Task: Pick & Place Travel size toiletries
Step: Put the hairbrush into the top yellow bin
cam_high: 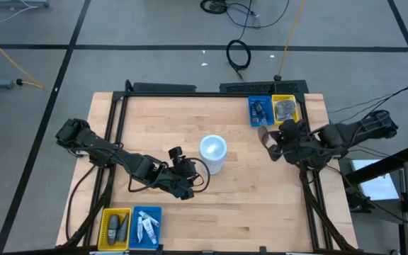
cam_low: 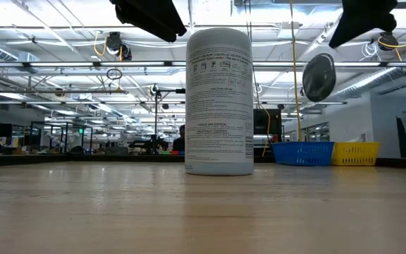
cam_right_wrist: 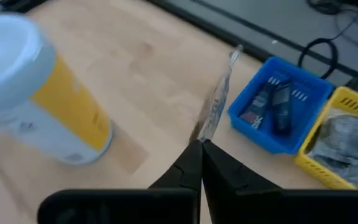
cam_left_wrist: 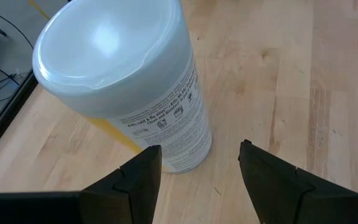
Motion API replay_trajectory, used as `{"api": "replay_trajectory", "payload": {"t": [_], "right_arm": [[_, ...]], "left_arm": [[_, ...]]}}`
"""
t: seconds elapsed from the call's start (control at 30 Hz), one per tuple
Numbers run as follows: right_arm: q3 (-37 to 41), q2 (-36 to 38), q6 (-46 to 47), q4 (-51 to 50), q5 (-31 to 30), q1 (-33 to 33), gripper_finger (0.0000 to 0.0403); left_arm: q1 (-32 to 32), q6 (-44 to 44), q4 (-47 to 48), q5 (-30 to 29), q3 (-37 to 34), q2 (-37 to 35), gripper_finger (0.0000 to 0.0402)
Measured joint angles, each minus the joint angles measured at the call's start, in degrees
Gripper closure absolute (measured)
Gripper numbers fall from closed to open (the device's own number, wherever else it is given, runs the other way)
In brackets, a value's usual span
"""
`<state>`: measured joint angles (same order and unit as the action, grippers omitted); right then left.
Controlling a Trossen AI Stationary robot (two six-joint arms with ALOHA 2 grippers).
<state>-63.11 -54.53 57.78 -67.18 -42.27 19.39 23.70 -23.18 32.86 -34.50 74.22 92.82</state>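
Silvery sachet [cam_right_wrist: 219, 93] hanging pinched in the shut right jaws [cam_right_wrist: 199, 144], near the blue tray [cam_right_wrist: 277, 114]; keeping it clamped, centring over the yellow tray before releasing. Left jaws [cam_left_wrist: 199, 158] gaping, empty, beside the white cylinder [cam_left_wrist: 123, 87].

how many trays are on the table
4: a blue tray and a yellow tray side by side at the far right edge, and a yellow tray and a blue tray side by side at the near left edge.

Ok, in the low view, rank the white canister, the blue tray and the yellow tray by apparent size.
1. White canister, by far the largest, partly because it stands nearer the camera.
2. Blue tray, which looks wider than the yellow one.
3. Yellow tray.
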Motion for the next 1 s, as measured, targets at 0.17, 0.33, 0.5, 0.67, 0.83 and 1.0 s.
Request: {"api": "replay_trajectory", "payload": {"t": [0.17,0.33,0.5,0.67,0.83,1.0], "right_arm": [[0.0,0.6,0.0,-2.5,-3.2,-4.3,0.0403],[0.0,0.5,0.9,-8.0,-4.8,-10.5,0.0403],[0.0,0.7,0.5,-9.5,-8.2,-16.1,0.0403],[0.2,0.8,-2.9,-9.2,-9.4,-21.9,0.0403],[2.5,1.6,-6.8,-7.0,-10.1,-27.9,0.0403],[5.7,4.1,-12.4,-0.9,-10.0,-34.0,0.0403]], "left_arm": [[0.0,0.0,0.0,0.0,0.0,0.0,0.0188],[0.0,0.0,0.0,0.0,0.0,0.0,0.0188],[0.0,0.0,0.0,0.0,0.0,0.0,0.0188],[0.0,0.0,0.0,0.0,0.0,0.0,0.0188],[0.0,0.0,0.0,0.0,0.0,0.0,0.0188],[0.0,0.0,0.0,0.0,0.0,0.0,0.0188]]}}
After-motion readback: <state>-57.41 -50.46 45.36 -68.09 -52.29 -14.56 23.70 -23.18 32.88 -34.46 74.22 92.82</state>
